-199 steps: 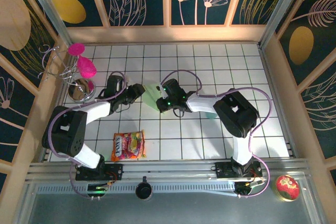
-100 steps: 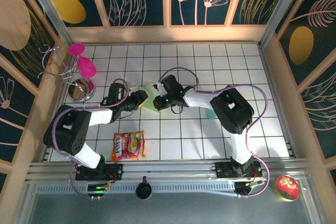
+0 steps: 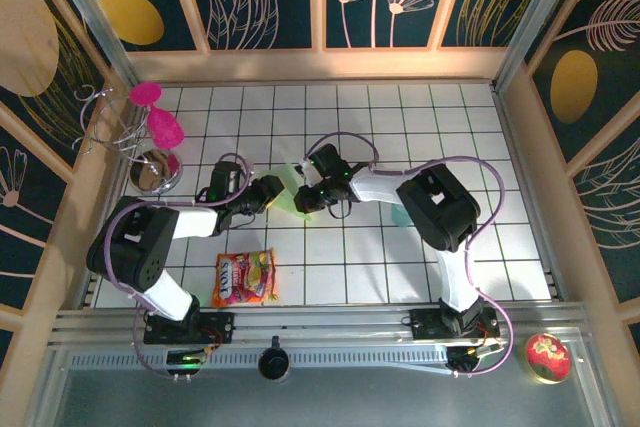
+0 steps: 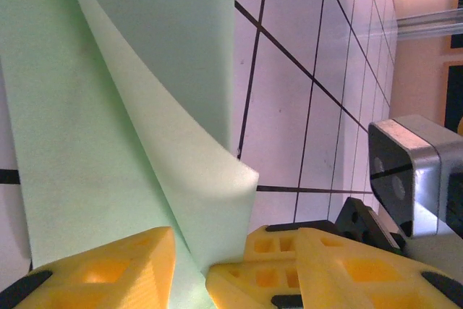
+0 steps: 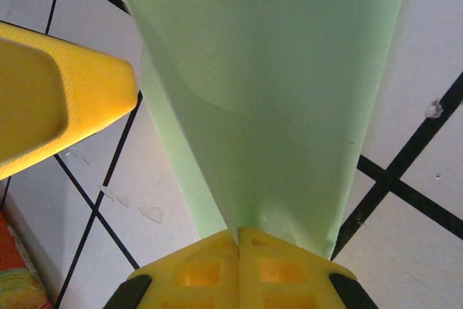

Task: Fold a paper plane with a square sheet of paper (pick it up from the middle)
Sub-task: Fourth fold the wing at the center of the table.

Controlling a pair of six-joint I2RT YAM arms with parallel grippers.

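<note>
**Inspector A:** Where the two arms meet over the white gridded table (image 3: 400,267), what holds the thin pale mint-green square sheet of paper (image 3: 287,190)?

**Inspector B:** The right gripper (image 5: 239,232) is clamped on one folded edge. The left gripper (image 4: 191,257) has its jaws apart, with a raised flap between them.

**Inspector A:** Any legible writing?

**Inspector B:** An orange snack packet (image 3: 243,278) lies near the left arm; its lettering is too small to read.

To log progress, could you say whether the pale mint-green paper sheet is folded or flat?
Folded: the pale mint-green paper sheet shows overlapping layers along a crease.
</note>
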